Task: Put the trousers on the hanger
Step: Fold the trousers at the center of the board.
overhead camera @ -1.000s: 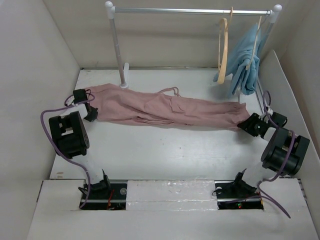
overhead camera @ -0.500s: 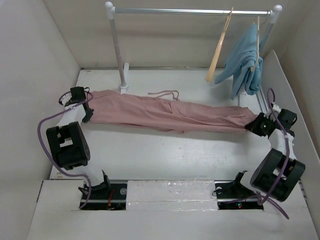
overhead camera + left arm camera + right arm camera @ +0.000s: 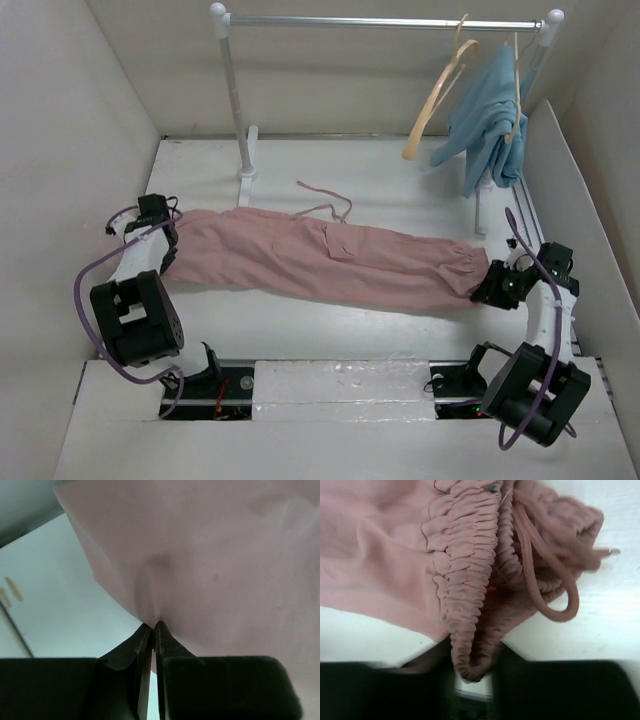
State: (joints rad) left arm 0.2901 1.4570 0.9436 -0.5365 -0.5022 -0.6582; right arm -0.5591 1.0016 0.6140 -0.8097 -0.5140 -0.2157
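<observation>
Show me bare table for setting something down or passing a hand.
Free: table strip between the trousers and arm bases; back stretch between rack post and blue garment, minus the drawstring. Crowded: the middle, trousers spanning it; right rear under the hanger.

White table (image 3: 400, 190) crossed side to side by the dusty-pink soft fabric trousers (image 3: 320, 262), stretched low; bare strips of table run before and behind them; silver metal rail post (image 3: 232, 95) stands back left, its foot just behind the cloth; rail bare left of the tilted pale tan wooden hanger (image 3: 432, 100); light-blue hanging garment (image 3: 490, 105) crowds its right side; white side walls close in.
</observation>
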